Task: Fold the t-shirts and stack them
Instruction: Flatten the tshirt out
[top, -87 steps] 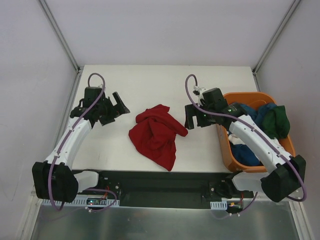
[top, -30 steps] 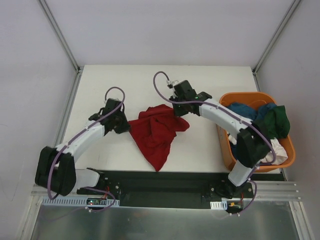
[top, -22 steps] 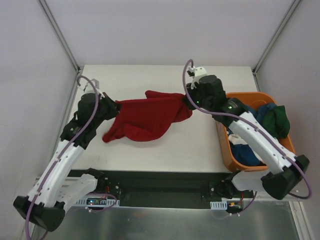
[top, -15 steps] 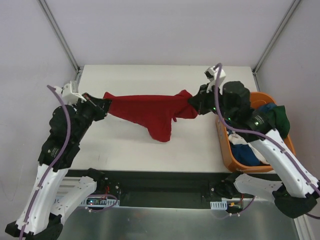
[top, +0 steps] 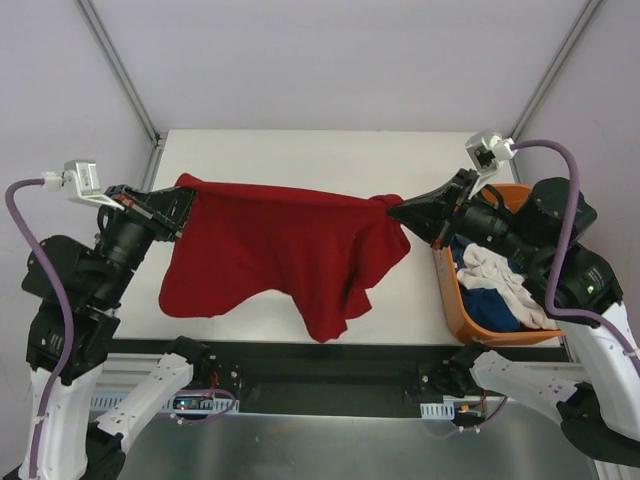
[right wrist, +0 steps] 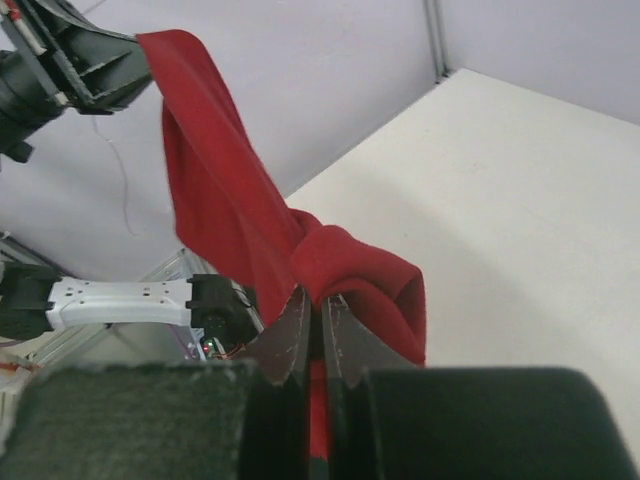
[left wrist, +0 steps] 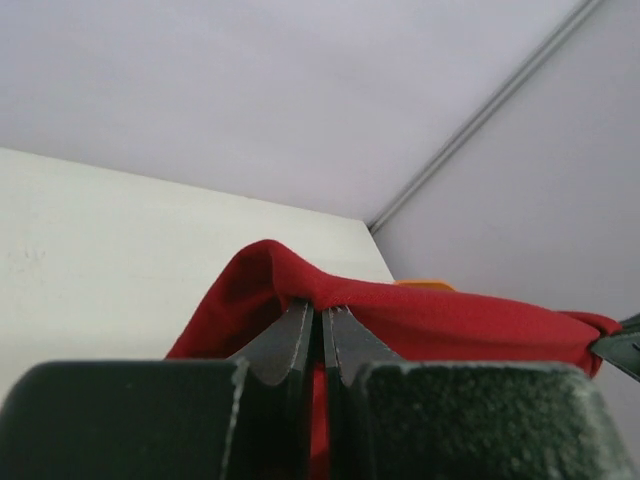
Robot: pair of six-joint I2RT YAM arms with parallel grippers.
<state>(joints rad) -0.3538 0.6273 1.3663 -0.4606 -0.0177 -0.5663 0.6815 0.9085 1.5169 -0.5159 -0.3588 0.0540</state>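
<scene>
The dark red t-shirt (top: 280, 250) hangs spread in the air above the table, stretched between my two grippers. My left gripper (top: 180, 195) is shut on its left top corner (left wrist: 300, 290). My right gripper (top: 395, 210) is shut on its right top corner (right wrist: 345, 265). The cloth's lower part droops toward the table's near edge. In the left wrist view the red cloth (left wrist: 450, 320) runs off to the right; in the right wrist view it rises to the left gripper (right wrist: 140, 60). Other t-shirts, white (top: 495, 272) and blue (top: 490, 305), lie in the basket.
An orange plastic basket (top: 452, 300) stands at the table's right edge, partly under my right arm. The white table (top: 300, 160) is walled by pale panels at the back and both sides. Both arms are raised high above the surface.
Both grippers closed on the crumpled red t-shirt, then rose and drew apart; the shirt went from a heap on the table to hanging spread wide between them.
</scene>
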